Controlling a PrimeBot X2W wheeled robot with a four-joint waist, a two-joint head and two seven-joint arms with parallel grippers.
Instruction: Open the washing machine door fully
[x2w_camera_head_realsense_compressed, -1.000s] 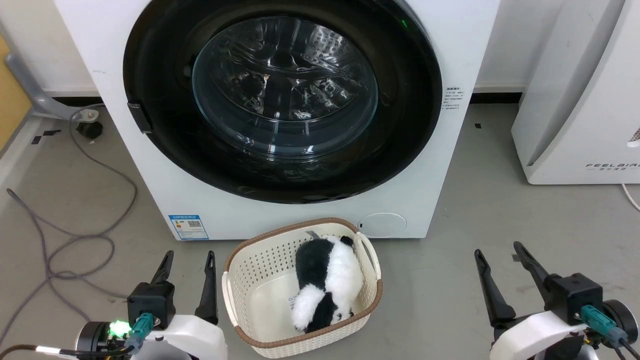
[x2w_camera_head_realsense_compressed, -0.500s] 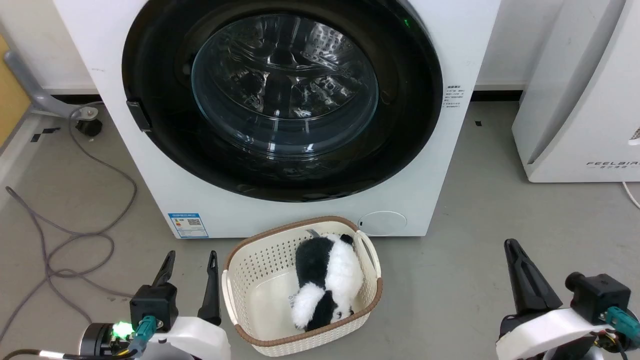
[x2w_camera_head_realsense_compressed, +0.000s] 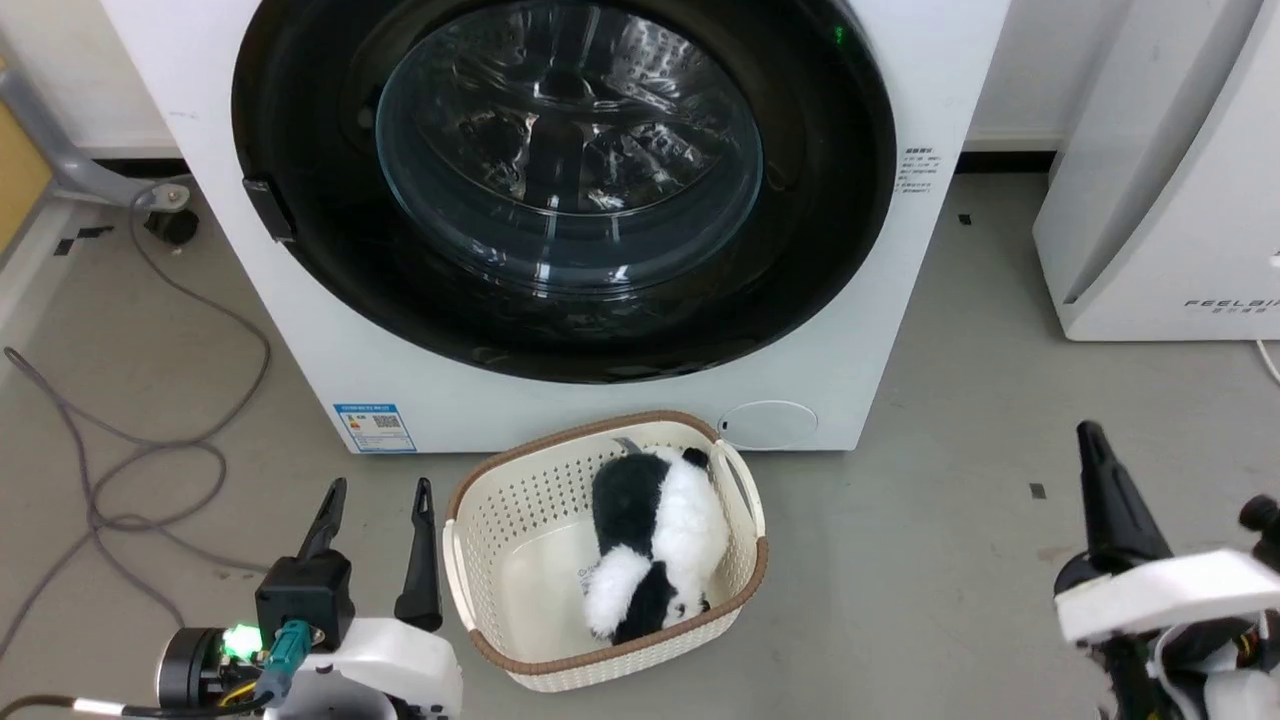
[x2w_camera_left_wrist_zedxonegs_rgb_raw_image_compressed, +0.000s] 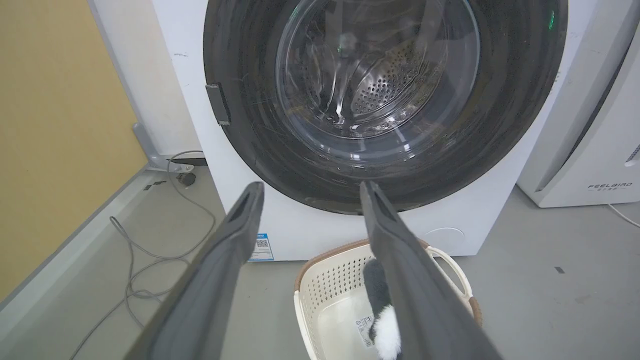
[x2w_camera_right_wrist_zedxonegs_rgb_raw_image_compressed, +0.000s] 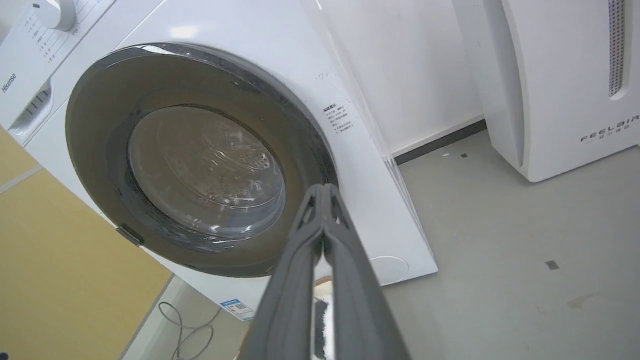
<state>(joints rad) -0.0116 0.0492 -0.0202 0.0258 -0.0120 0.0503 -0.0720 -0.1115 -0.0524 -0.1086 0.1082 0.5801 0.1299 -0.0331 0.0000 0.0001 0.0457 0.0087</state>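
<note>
The washing machine (x2w_camera_head_realsense_compressed: 890, 330) stands ahead, white, with its round glossy black door (x2w_camera_head_realsense_compressed: 565, 170) flat against the front. A small dark tab (x2w_camera_head_realsense_compressed: 258, 208) sits on the door's left rim. Low at the left, my left gripper (x2w_camera_head_realsense_compressed: 378, 487) is open and empty, well short of the door; the left wrist view has its fingers (x2w_camera_left_wrist_zedxonegs_rgb_raw_image_compressed: 310, 185) framing the door's (x2w_camera_left_wrist_zedxonegs_rgb_raw_image_compressed: 380, 75) lower edge. At the lower right my right gripper (x2w_camera_head_realsense_compressed: 1085, 430) is turned edge-on. The right wrist view shows it (x2w_camera_right_wrist_zedxonegs_rgb_raw_image_compressed: 322, 187) shut on nothing, its tip pointing at the door's (x2w_camera_right_wrist_zedxonegs_rgb_raw_image_compressed: 200, 165) right rim from a distance.
A cream basket (x2w_camera_head_realsense_compressed: 470, 590) holding a black-and-white plush toy (x2w_camera_head_realsense_compressed: 655, 540) sits on the floor between my grippers, right before the washer. Grey cables (x2w_camera_head_realsense_compressed: 130, 470) loop on the floor at the left. A white FEELBIRD appliance (x2w_camera_head_realsense_compressed: 1160, 200) stands at the right.
My right gripper's fingers have come together, and it has rolled edge-on and moved right and up the view. The head camera has shifted slightly. The left gripper has stayed put.
</note>
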